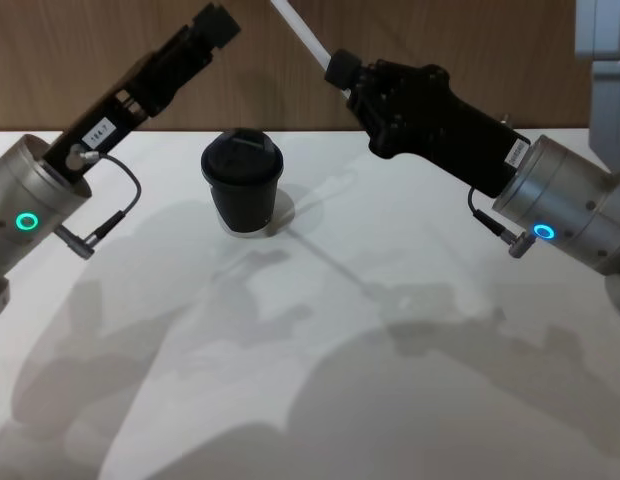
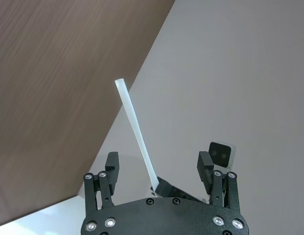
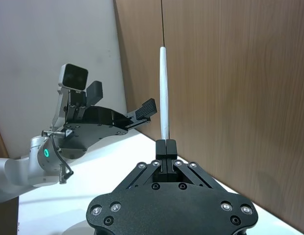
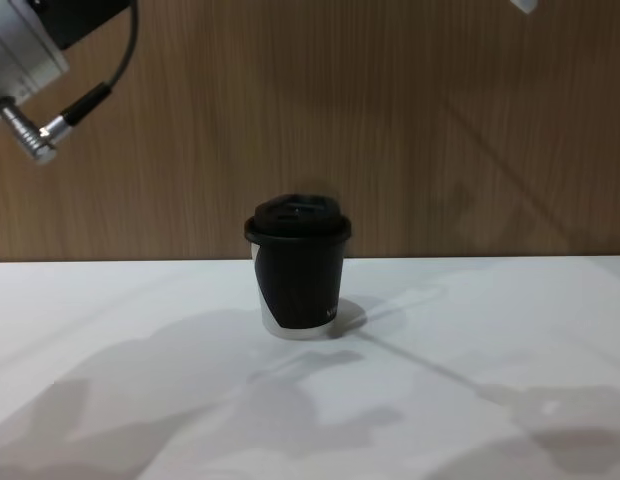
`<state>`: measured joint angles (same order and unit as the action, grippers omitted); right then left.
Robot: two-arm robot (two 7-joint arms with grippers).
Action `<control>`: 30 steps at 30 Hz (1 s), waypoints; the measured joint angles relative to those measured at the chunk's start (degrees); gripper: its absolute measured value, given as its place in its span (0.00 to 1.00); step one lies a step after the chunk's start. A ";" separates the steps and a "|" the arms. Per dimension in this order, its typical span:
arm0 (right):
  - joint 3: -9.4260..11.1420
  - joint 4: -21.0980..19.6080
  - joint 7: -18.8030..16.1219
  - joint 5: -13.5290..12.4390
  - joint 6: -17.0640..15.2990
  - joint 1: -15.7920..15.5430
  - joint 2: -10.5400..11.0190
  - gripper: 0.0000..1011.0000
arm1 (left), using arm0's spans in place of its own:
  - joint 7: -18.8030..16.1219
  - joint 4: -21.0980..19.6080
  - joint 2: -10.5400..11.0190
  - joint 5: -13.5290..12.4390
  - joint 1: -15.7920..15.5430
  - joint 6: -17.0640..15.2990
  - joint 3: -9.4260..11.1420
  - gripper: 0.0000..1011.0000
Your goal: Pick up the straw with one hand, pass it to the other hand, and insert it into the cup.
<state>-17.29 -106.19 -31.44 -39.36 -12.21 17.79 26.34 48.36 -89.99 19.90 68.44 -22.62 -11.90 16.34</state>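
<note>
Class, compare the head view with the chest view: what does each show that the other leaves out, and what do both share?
Head view: the right pincer shut on the thin white plastic straw, and the left pincer facing it. Chest view: the side of the small black lidded paper cup, with a white curved patch near its base. Both: the cup upright on the white table before a wooden wall.

Right pincer (image 3: 166, 143) clamped (left (image 2: 158, 160) seemingly agape)
</note>
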 joint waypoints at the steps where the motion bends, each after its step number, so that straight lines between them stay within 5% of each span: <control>1: 0.00 0.00 0.00 0.00 0.00 0.00 0.00 0.00 | 0.08 0.32 -0.19 0.27 -0.24 -0.14 0.15 0.99; 30: 0.00 0.00 0.00 0.00 0.00 0.00 0.00 0.00 | 1.11 9.38 -4.72 4.56 -7.19 -2.72 4.48 0.99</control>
<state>-17.29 -106.19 -31.44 -39.36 -12.21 17.78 26.34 49.47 -80.61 15.19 73.00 -29.81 -14.62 20.82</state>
